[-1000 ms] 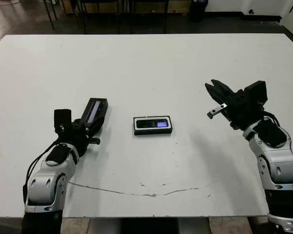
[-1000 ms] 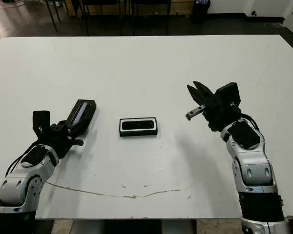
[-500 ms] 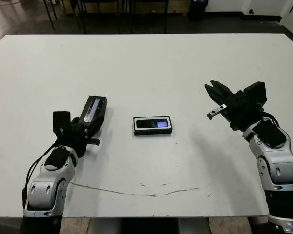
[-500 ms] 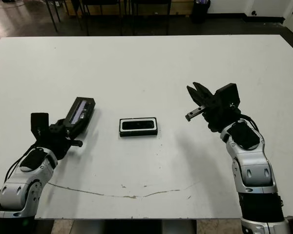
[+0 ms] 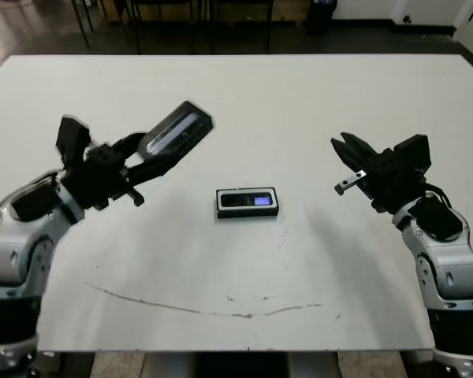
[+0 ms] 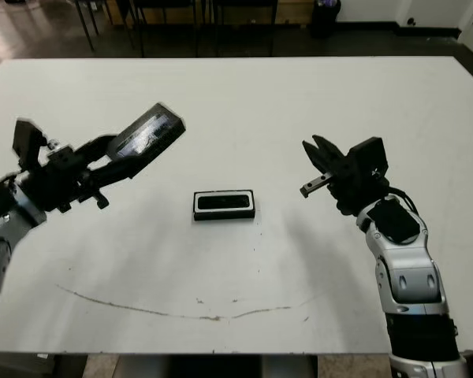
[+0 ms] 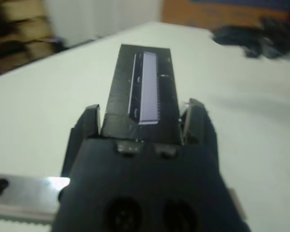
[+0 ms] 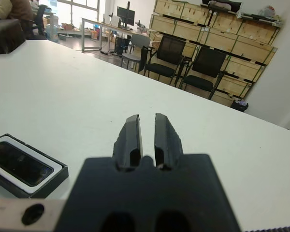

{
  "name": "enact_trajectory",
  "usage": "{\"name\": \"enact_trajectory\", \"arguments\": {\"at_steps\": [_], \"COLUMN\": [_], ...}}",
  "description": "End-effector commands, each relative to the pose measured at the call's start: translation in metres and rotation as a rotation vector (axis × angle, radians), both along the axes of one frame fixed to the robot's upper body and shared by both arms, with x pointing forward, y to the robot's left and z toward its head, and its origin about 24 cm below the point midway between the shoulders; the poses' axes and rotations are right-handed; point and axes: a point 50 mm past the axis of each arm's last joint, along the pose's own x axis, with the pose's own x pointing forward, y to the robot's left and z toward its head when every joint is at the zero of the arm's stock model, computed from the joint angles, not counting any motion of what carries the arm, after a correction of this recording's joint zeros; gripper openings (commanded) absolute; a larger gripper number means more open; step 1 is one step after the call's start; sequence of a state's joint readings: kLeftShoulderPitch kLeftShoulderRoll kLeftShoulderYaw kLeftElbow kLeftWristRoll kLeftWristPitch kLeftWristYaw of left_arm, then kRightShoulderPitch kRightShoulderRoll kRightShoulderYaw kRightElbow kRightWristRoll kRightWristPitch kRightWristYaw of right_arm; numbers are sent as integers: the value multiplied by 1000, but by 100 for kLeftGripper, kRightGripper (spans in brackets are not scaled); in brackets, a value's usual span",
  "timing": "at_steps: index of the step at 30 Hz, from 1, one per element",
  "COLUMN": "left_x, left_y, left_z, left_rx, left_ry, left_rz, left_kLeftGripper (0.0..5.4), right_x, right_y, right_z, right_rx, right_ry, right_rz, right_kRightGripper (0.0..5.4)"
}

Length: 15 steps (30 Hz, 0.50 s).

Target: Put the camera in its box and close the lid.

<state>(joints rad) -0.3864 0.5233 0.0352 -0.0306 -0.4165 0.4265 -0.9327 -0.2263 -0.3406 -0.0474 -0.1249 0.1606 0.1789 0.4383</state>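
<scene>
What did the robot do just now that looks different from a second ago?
The left gripper, shut on the lid, has lifted it off the table and up into the air, tilted. The box with the camera inside stayed put in the middle. The right gripper hardly moved, fingers nearly together and empty.

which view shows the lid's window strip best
The left wrist view: the lid fills the middle, held between the left gripper's fingers, and its grey strip runs down it, though slightly blurred. Both eye views show the lid small and tilted above the table. The right wrist view shows only part of the lid, at its top left edge.
</scene>
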Motion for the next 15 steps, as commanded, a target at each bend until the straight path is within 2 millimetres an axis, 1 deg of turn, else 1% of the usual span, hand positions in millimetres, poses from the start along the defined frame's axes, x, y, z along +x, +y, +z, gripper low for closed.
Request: {"name": "enact_trajectory", "arguments": {"at_steps": [1, 4, 8, 11, 15], "left_x": [9, 18, 25, 28, 32], "left_y": [-1, -8, -18, -26, -33], "left_z": [0, -2, -5, -9, -13], "left_rx": [92, 168, 250, 234, 211], "left_ry": [85, 111, 132, 171, 188], "left_rz": [-160, -288, -407, -471, -496], "left_kLeftGripper": [128, 128, 128, 128, 128], "right_x": [0, 0, 0, 0, 0], "right_y": [-4, -6, -7, -8, -9], "right_z": [-2, -2, -1, -1, -1], "right_rx": [-14, -7, -7, -5, 0], "right_ry": [18, 16, 21, 26, 26], "right_rz": [-16, -11, -16, -23, -25], "right_kRightGripper": [0, 0, 0, 0, 0]}}
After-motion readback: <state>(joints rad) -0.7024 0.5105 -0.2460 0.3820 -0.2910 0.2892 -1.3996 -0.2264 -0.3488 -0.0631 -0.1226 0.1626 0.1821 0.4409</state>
